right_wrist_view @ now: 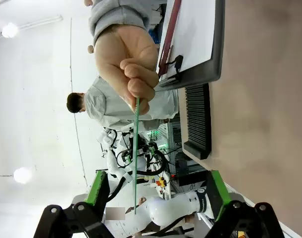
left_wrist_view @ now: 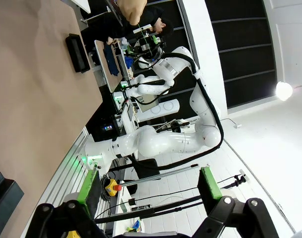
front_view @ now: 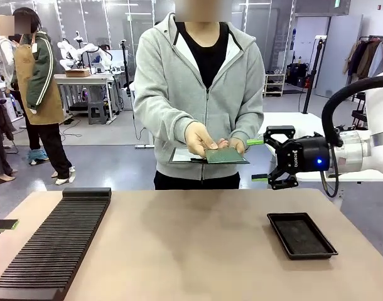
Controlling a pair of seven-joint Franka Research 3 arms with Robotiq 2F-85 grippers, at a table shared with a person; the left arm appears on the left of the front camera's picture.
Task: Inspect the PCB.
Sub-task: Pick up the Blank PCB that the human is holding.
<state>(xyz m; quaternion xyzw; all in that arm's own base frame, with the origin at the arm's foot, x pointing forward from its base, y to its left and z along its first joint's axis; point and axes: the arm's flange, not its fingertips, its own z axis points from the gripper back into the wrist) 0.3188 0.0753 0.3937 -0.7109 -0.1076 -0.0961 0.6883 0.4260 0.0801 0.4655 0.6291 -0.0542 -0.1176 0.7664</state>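
Holding the PCB [front_view: 226, 155] flat and level above the far edge of the desk [front_view: 191, 263], the person seems to be presenting it where your right arm can reach, so I'd read this as an offer for the check rather than a grip. One hand [front_view: 199, 139] rests on the board's top, and a clipboard [front_view: 179, 155] sits just beneath it.

Your right pincer [front_view: 257, 160] is turned sideways with its jaws spread wide. It is just beside the board edge that faces it, apart from it and holding nothing. From that wrist the board shows edge-on as a thin green line running from the person's fingers, lined up between the two pads.

Your left pincer [left_wrist_view: 148, 183] is likewise wide and empty, raised at the desk's left side near the black slotted rack [front_view: 53, 244]. The black tray [front_view: 317, 254] lies unused on the right.
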